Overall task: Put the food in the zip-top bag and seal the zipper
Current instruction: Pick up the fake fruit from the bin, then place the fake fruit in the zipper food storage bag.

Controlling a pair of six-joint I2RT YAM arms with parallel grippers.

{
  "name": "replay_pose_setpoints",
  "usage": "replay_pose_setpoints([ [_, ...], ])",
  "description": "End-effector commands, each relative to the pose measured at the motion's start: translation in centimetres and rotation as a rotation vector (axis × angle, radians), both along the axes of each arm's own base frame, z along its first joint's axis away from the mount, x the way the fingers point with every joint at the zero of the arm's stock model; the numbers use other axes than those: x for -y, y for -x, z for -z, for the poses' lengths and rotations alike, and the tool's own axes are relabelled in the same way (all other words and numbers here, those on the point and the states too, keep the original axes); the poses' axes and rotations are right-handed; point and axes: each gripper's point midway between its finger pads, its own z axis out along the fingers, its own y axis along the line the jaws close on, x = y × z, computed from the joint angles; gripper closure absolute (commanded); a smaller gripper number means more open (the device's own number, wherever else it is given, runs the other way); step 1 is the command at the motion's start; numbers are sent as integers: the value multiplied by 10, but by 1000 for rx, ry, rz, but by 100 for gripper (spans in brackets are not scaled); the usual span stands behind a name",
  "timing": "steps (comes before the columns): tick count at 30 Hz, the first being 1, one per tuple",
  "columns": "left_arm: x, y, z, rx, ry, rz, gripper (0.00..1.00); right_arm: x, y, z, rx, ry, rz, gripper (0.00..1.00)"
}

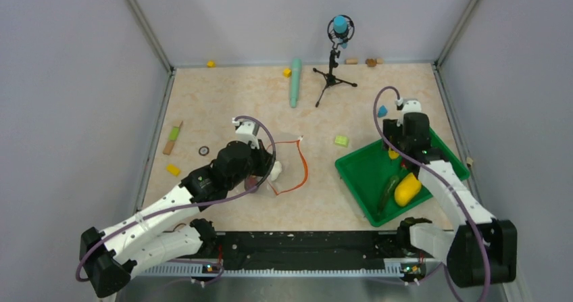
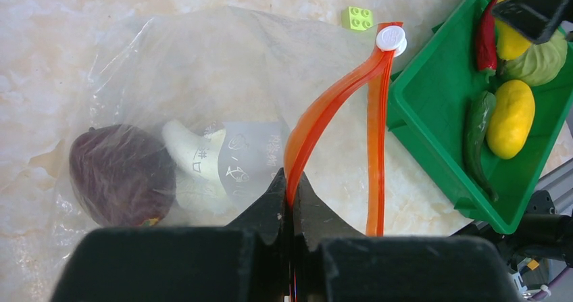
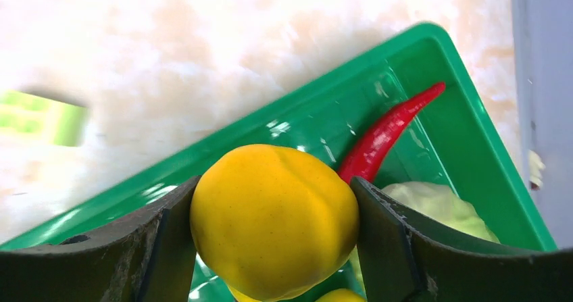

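- Left hand (image 2: 292, 180), bottom centre of its wrist view, is pressed together, pinching the orange-red zipper (image 2: 324, 109) of the zip-top bag (image 2: 203, 52), which lies on the tabletop (image 2: 67, 18)
- Inside the bag, lower left: dark red round piece (image 2: 118, 173) touching white garlic bulb (image 2: 192, 153)
- Right hand (image 3: 273, 204), low in its view, pinches a round yellow piece (image 3: 270, 238) above the green tray (image 3: 466, 113), with red chili (image 3: 385, 136) and green leafy ball (image 3: 439, 207) just below it

Clear bag (image 2: 223, 65), zipper (image 2: 324, 106) open, holds garlic (image 2: 192, 155), dark fruit (image 2: 118, 173).
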Motion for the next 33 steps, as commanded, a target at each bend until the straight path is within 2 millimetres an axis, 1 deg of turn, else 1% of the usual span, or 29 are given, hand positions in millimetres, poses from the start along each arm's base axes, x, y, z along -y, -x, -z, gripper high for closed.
replay_pose_setpoints([
  [1,4,-6,-13,40,41,-11,100,-49,-1,-73,221,-257,-152,62],
  [4,4,-7,-12,39,44,-12,100,-101,15,-110,355,-417,-394,63],
  [6,5,-6,-13,37,48,-6,100,-137,34,-133,426,-507,-571,63],
  [7,5,-6,-12,36,49,-7,100,-152,45,-144,461,-531,-653,63],
  [8,6,-6,-13,37,49,-6,100,-165,53,-151,485,-546,-715,63],
  [13,4,-7,-13,39,46,-11,100,-226,93,-163,479,-620,-958,63],
  [16,3,-5,-15,44,53,-10,100,-264,116,-160,423,-686,-1089,62],
  [18,3,-5,-16,47,56,-9,100,-287,125,-158,408,-706,-1145,62],
  [20,2,-5,-16,51,55,-15,100,-309,127,-155,399,-701,-1156,62],
  [22,2,-6,-16,52,58,-15,100,-328,119,-149,386,-670,-1120,62],
  [24,3,-5,-16,49,59,-8,100,-343,108,-144,373,-647,-1064,61],
  [27,4,-4,-16,48,63,-1,100,-362,92,-136,354,-631,-1000,59],
  [30,3,-5,-16,50,62,-10,100,-379,84,-131,324,-677,-978,57],
  [33,4,-5,-15,47,64,-6,100,-385,71,-126,297,-680,-873,54],
])
